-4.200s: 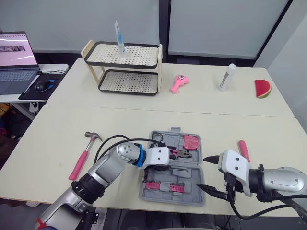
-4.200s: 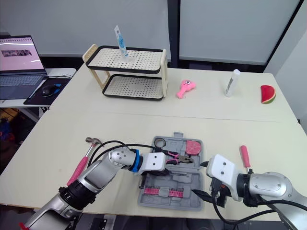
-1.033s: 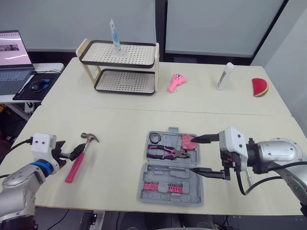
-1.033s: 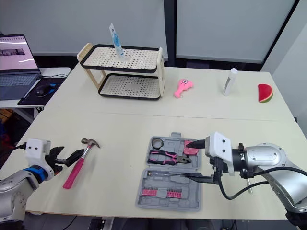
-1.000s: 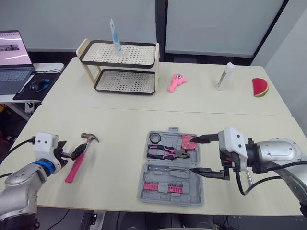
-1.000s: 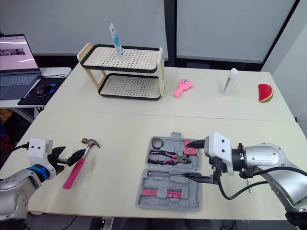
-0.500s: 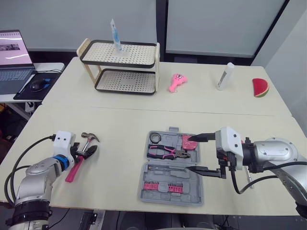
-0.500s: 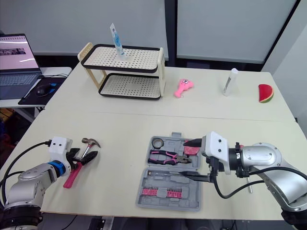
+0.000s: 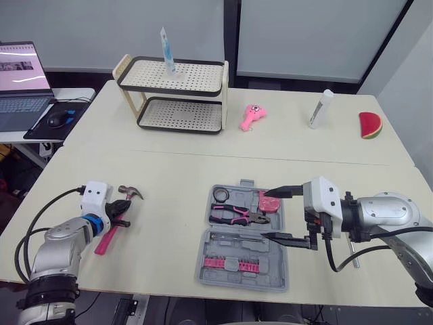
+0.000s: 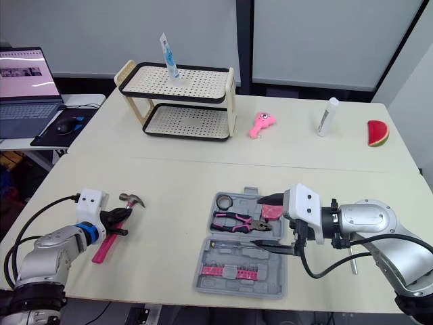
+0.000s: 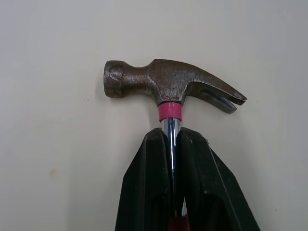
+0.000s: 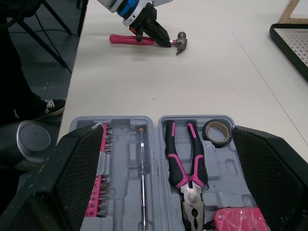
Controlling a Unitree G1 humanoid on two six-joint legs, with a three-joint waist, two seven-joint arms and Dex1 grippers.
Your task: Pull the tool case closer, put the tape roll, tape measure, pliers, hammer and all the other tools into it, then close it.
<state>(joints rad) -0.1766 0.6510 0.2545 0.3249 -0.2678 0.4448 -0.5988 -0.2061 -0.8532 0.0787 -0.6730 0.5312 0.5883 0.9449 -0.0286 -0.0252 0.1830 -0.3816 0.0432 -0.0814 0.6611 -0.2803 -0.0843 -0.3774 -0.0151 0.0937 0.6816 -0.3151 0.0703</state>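
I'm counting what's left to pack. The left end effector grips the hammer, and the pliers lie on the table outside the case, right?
No: the pliers lie inside the open tool case, as the right wrist view shows. The left end effector does grip the hammer.

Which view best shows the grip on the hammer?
The left wrist view: the left gripper is shut on the hammer at its steel neck, under the head. Both eye views show the whole hammer, but small. The right wrist view shows it far off.
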